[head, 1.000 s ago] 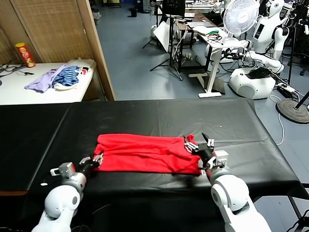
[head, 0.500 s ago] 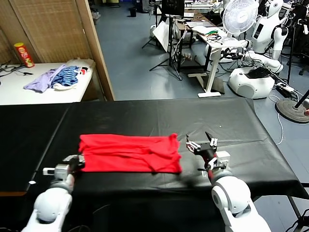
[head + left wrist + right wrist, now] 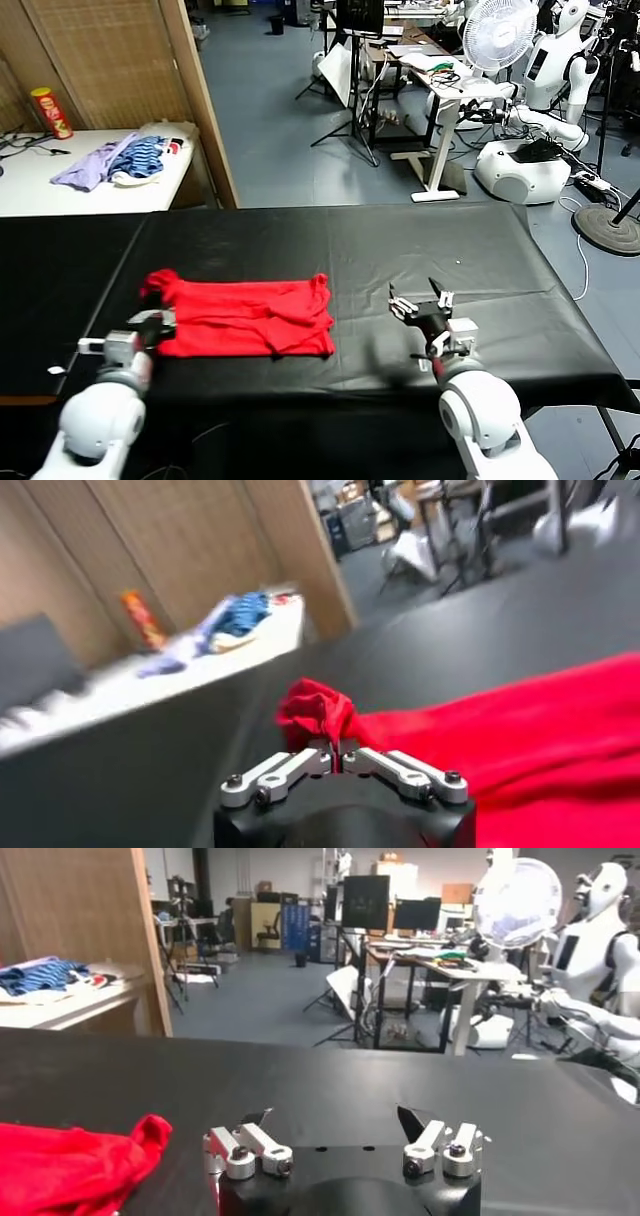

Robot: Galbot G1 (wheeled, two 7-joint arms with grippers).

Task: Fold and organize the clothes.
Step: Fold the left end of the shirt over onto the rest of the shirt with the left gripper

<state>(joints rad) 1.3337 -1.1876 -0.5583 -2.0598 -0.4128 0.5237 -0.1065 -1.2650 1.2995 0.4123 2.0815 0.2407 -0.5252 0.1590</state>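
Observation:
The clothes, a bright red T-shirt, lie folded into a long band on the black table, left of centre. My left gripper is at the band's left end, shut on a bunched-up corner of the red fabric, which rises in a small peak just beyond the closed fingertips of the left gripper in the left wrist view. My right gripper stands open over bare black cloth, a short way right of the shirt's right end. In the right wrist view the right gripper holds nothing, with the shirt's edge off to one side.
A white side table at the back left carries a lilac garment, a blue striped garment and a red can. A wooden partition stands behind it. A fan and another robot are beyond the table.
The left gripper has pulled the shirt leftward along the table, bunching its left corner. The shirt's right end has slid away from the right gripper, which stayed open and nearly in place.

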